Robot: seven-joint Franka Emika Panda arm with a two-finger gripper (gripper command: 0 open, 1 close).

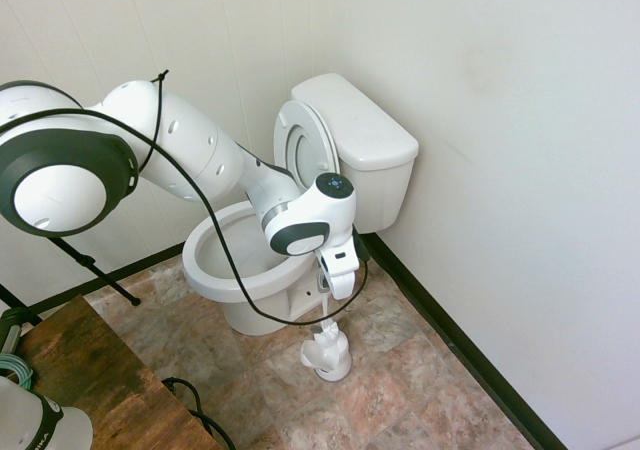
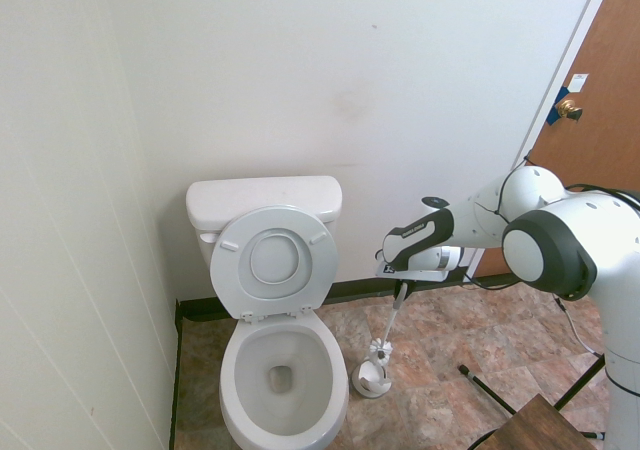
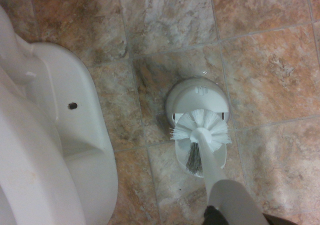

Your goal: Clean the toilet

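White walls [image 2: 300, 60], mottled brown tile floor [image 3: 265, 60], black baseboard [image 1: 460, 345], wooden door [image 2: 600, 120]

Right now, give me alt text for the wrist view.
A white toilet brush hangs bristles-down just above its white holder on brown stone-pattern floor tiles. The toilet base fills the side beside them.

Bathroom: toilet [image 2: 270, 300], tiled floor [image 2: 450, 330]

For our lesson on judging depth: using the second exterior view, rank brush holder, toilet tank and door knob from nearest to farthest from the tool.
1. Brush holder, on the floor right below the tool.
2. Toilet tank, against the wall.
3. Door knob, on the door at upper right.
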